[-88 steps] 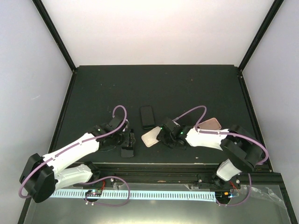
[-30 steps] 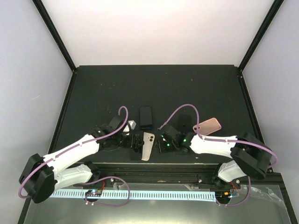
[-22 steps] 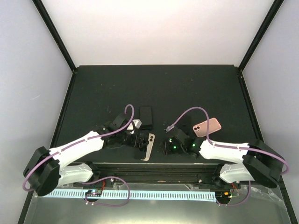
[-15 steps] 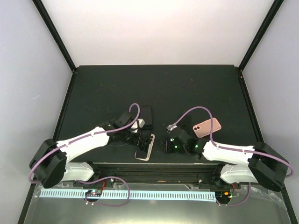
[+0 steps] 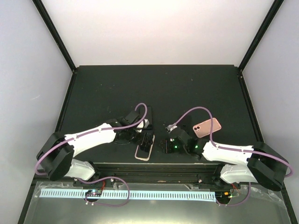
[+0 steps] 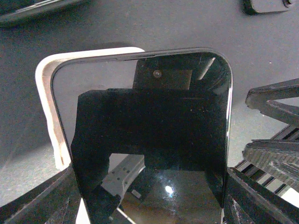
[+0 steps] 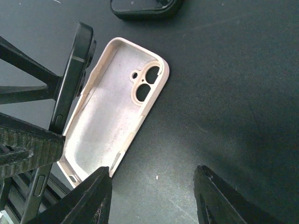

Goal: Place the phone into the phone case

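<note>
The left jaws are clamped on the long sides of the phone (image 6: 149, 126), holding it tilted just over the cream case (image 7: 117, 121) with its dark glass face toward the wrist camera. The cream case lies open side up on the counter (image 5: 103, 88) near the front edge. In the right wrist view the phone shows edge-on along the cream case's left wall. I cannot tell whether the two touch. The right jaws stand wide apart with nothing between them, low over the counter just right of the cream case. A black case (image 7: 145, 7) lies just beyond it, and a pink phone (image 5: 207, 127) lies well off to the right.
</note>
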Controlling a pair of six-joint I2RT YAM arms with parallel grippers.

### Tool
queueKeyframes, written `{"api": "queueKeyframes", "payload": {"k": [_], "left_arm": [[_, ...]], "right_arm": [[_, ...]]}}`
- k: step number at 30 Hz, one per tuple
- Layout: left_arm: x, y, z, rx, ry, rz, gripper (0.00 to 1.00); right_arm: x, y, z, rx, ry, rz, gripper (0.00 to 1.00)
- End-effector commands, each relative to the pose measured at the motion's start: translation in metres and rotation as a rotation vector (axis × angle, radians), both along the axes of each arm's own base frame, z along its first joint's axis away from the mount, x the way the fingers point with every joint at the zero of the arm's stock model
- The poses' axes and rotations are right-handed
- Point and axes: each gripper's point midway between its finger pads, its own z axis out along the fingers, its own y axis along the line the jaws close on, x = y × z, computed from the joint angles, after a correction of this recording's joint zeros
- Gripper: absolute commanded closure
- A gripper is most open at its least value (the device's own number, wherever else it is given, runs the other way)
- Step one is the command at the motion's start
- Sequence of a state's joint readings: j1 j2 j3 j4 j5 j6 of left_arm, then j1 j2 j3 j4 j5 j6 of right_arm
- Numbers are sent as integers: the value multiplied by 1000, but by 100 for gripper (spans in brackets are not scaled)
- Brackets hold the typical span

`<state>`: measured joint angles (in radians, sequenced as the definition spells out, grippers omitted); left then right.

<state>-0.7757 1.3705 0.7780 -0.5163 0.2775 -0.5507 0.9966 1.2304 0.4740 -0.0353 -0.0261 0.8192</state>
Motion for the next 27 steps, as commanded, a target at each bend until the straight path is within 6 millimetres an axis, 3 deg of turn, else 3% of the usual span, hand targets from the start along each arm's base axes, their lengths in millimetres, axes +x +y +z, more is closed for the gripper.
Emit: {"api": "queueKeyframes", "payload": {"k": [1,7,12,21,27], "left_arm": [[5,-21,12,-63,-25,-57,38],[7,-17,1,-18,-13,-46,38],[10,-17,-5,0,-5,-39,37],[11,-14,-9,20,-3,-25,33],[14,-16,-9,17,-3,-13,32]], "right_arm": [[0,2,1,44,3,-7,50],[-14,12,12,136,27,64,52],[-37,37,26,287,98,198,52],[-43,61,13,393,257,135,56],[-43,71,4,377,282,107,59]]}}
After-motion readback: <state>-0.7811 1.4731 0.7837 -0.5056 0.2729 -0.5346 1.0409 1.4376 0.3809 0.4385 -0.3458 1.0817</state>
